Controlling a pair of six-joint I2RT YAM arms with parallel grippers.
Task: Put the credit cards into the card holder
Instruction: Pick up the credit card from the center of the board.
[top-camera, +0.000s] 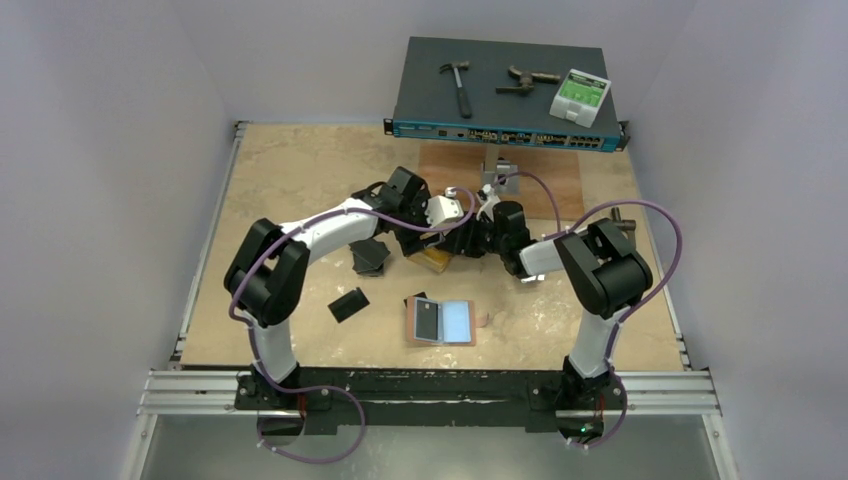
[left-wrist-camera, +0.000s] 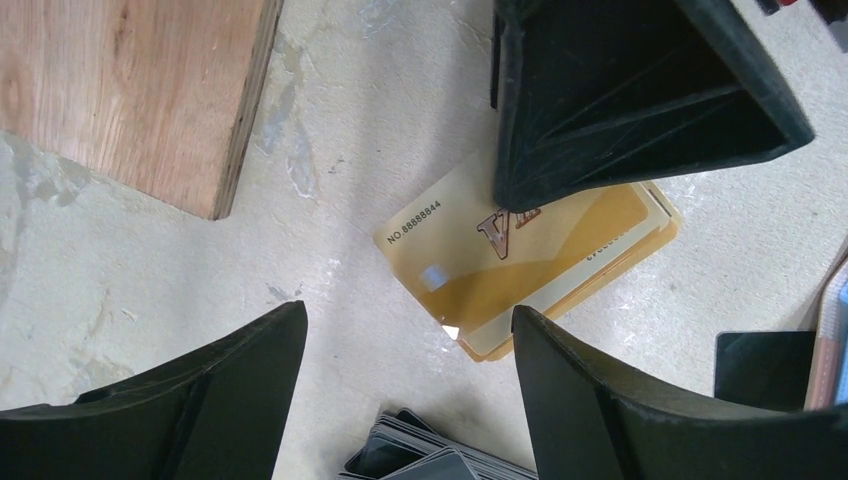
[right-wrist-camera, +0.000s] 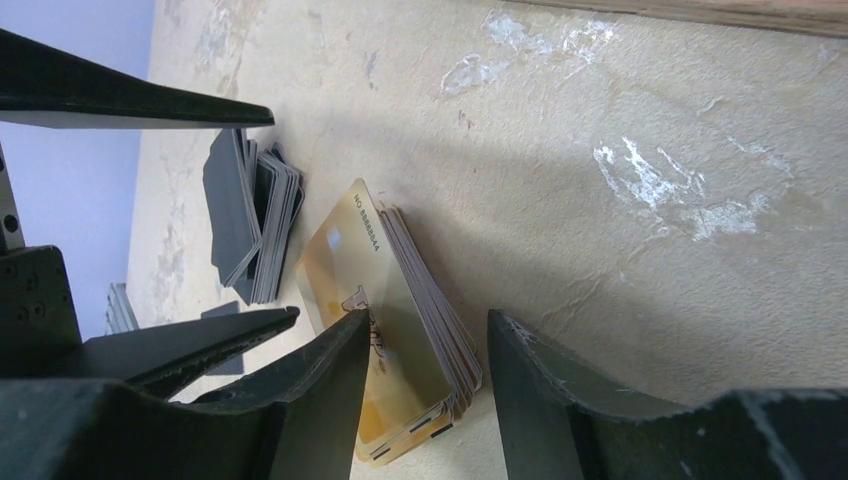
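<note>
The salmon-pink folding card holder (top-camera: 458, 322) is lying open on the beige stone-look tabletop (top-camera: 300, 170), near the arm bases. One dark card (top-camera: 424, 318) is apparently sitting in its left half already, so the task is looking barely begun. The stack of orange-gold cards (left-wrist-camera: 520, 260) is resting further out, well apart from the holder. Just beside it a fanned stack of silver-grey cards (right-wrist-camera: 255, 215) is waiting, and a single black card (top-camera: 348, 304) is lying loose nearer the holder.

The right gripper (right-wrist-camera: 428, 320) is straddling the gold stack with its jaws standing about half apart. One finger (left-wrist-camera: 640, 90) is pressing on the top card; whether the other is biting the stack's edge I cannot tell. The left gripper (left-wrist-camera: 408, 315) is hovering wide and released over the same stack, grasping nothing.
</note>
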